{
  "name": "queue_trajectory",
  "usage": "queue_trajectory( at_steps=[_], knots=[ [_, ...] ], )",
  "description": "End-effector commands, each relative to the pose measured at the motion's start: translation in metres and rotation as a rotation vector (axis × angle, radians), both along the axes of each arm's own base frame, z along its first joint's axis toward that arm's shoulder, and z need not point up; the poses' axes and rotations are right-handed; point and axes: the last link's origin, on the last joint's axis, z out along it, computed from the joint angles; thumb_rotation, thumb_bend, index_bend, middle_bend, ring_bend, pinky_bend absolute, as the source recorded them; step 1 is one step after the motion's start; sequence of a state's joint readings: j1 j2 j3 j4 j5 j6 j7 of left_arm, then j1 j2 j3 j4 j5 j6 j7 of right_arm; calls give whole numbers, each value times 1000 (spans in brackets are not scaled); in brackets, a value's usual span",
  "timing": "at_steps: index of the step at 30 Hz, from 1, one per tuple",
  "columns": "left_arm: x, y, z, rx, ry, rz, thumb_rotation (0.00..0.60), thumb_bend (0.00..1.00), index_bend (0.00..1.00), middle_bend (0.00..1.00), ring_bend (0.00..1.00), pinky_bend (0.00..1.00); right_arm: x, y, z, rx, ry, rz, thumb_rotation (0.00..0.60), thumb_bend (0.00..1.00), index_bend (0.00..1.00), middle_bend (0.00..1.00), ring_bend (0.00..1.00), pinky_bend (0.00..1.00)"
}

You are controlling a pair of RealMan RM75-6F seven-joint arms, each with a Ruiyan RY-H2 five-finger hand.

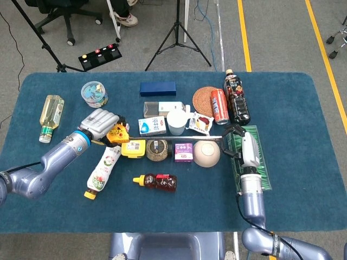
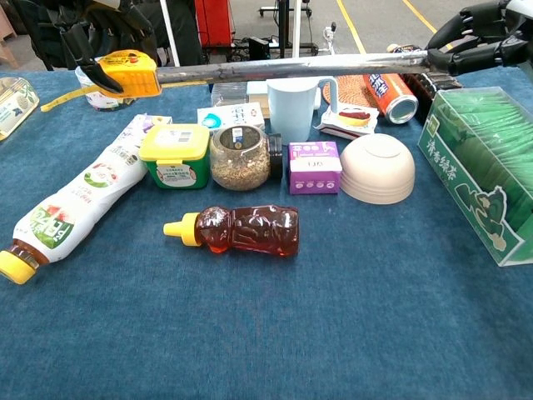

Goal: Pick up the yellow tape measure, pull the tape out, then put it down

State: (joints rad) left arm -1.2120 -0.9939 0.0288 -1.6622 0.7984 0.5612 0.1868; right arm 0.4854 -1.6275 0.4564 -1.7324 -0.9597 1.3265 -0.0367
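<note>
My left hand [image 1: 100,123] grips the yellow tape measure [image 1: 117,134] above the table's left middle; in the chest view the case [image 2: 129,73] hangs in the air at upper left under that hand [image 2: 100,17]. The pulled-out tape [image 1: 179,139] stretches level across the clutter to my right hand [image 1: 236,137], which pinches its end. From the chest, the tape [image 2: 291,67] runs to the right hand [image 2: 483,37] at the top right corner.
Under the tape lie a yellow-lidded tub [image 1: 133,148], grain jar [image 1: 158,148], purple box [image 1: 184,151], upturned bowl [image 1: 206,153] and white cup [image 1: 175,122]. A honey bottle [image 1: 157,182] lies nearer. Green tea box [image 1: 254,157] sits right, white bottle [image 1: 102,171] left.
</note>
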Motion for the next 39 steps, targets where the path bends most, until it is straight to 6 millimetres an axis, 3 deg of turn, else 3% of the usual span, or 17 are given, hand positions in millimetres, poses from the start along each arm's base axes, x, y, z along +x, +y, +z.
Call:
queue_trajectory(
  at_steps=[1,8,18,39],
  knots=[
    [-4,1,2,3,5,9,600,302,611,486,471,490,-2,0,1,-2,2,-3,600,913,614,349,305,278],
    [-10,2,7,11,11,25,600,302,611,486,471,490,-6,0,4,-6,5,-10,600,917,614,350,306,278],
    [-4,1,2,-9,-10,28,600,303,610,486,471,489,-1,1,1,2,-4,3,600,920,614,349,306,278],
    [45,5,-22,-37,-85,-26,600,302,611,486,471,489,47,9,-20,56,-34,101,600,920,614,349,306,278]
  ],
)
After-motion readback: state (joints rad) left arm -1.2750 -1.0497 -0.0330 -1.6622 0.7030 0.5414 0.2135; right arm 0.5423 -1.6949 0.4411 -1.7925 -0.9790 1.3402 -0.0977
